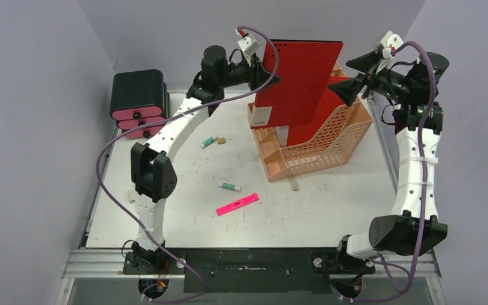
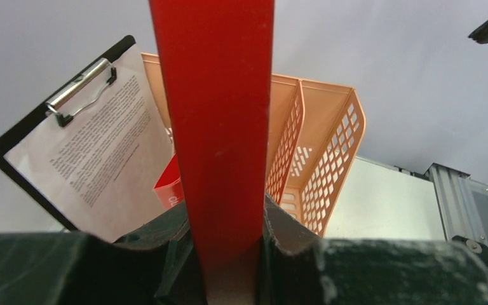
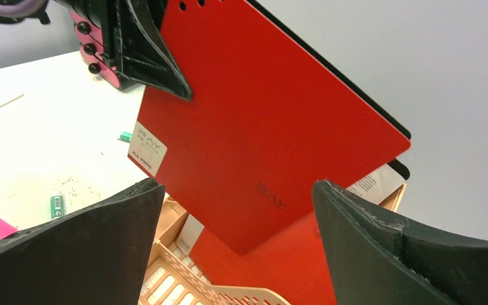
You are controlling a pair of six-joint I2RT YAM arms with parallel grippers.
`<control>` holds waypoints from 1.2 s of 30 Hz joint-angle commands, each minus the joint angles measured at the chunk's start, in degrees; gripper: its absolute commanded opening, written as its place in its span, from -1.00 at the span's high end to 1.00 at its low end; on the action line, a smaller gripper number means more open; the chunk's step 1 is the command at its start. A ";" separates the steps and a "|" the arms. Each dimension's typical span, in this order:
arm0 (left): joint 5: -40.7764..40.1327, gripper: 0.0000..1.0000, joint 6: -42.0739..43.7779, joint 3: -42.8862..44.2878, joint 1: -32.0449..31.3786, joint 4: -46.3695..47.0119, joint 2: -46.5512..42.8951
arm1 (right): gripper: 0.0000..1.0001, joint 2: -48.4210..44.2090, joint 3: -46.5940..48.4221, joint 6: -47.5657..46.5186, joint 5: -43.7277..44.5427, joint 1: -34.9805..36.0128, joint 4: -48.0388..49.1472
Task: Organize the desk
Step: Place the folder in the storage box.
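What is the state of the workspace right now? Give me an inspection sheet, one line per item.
Surface: white desk, scuffed and speckled.
Job's things: red folder tilted over the orange file rack; clipboard upright behind it.
Clutter: pink highlighter, green-white tube, another further back, brown scrap, all loose on the desk.
Grippers: left gripper shut on the folder's edge; right gripper open beside the folder.
Cables: purple cables looped along both arms.
Surroundings: black drawer box at the far left corner; grey walls.
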 commanded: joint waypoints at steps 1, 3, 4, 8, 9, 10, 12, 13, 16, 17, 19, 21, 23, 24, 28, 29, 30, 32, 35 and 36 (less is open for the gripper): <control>-1.10 1.00 -4.94 2.23 -1.57 14.46 2.40 | -0.80 -0.80 1.71 -0.20 -0.63 -0.75 3.08; -1.10 1.00 -6.06 2.91 -2.37 16.81 4.25 | -0.79 -0.59 1.78 -0.07 -0.76 -0.80 3.08; -1.10 1.00 -6.54 3.67 -2.67 18.32 5.52 | -0.79 -0.59 1.74 0.06 -1.04 -0.80 3.08; 0.37 1.00 -9.57 5.64 -3.24 26.09 9.52 | -0.79 -0.59 1.23 0.30 -2.94 -0.82 2.71; 0.15 1.00 -10.84 6.34 -3.21 28.31 10.47 | -0.80 -0.71 1.02 0.31 -3.47 -0.87 2.54; 0.01 1.00 -11.57 7.19 -3.25 29.69 11.33 | -0.79 -0.77 0.81 0.20 -3.96 -0.89 2.47; -0.21 1.00 -12.34 8.44 -3.34 31.96 12.82 | -0.80 -1.13 0.23 0.10 -4.69 -0.89 2.34; -0.23 1.00 -12.64 8.98 -3.47 32.92 13.51 | -0.80 -1.31 -0.02 -0.04 -5.17 -0.96 2.18; 0.06 1.00 -13.22 9.65 -3.93 35.54 15.08 | -0.80 -1.75 -0.60 -0.66 -5.99 -1.06 1.61; 0.24 1.00 -13.18 9.65 -4.15 36.63 15.56 | -0.80 -1.86 -0.81 -0.85 -6.17 -1.14 1.45; 0.27 1.00 -12.96 9.93 -4.54 38.04 16.61 | -0.79 -2.04 -1.00 -1.55 -6.40 -1.28 0.97; 0.16 1.00 -12.83 10.62 -4.87 39.16 18.01 | -0.79 -2.32 -1.20 -2.06 -6.53 -1.41 0.49; 0.06 1.00 -13.16 11.31 -5.14 40.28 19.21 | -0.80 -2.48 -1.32 -2.65 -6.97 -1.50 -0.22; 0.05 1.00 -13.43 11.55 -5.25 40.50 19.72 | -0.79 -2.57 -1.38 -2.99 -7.10 -1.56 -0.45; 0.42 1.00 -15.14 11.60 -5.53 42.02 21.05 | -0.79 -2.70 -1.69 -3.33 -7.37 -1.59 -0.88; 0.55 1.00 -15.58 11.40 -5.53 42.40 21.28 | -0.79 -2.70 -1.69 -3.35 -7.42 -1.59 -0.88; 0.73 1.00 -15.89 11.11 -5.48 42.75 21.41 | -0.80 -2.61 -1.65 -3.34 -7.51 -1.59 -0.90; 1.11 1.00 -16.01 10.53 -5.46 42.83 21.45 | -0.79 -2.49 -1.56 -3.26 -7.59 -1.59 -0.85; 1.62 1.00 -15.42 9.99 -5.37 42.01 21.44 | -0.79 -2.40 -1.70 -3.16 -7.76 -1.59 -0.66; 1.81 1.00 -15.05 9.79 -5.29 41.77 21.45 | -0.79 -2.43 -1.83 -3.16 -7.92 -1.59 -0.67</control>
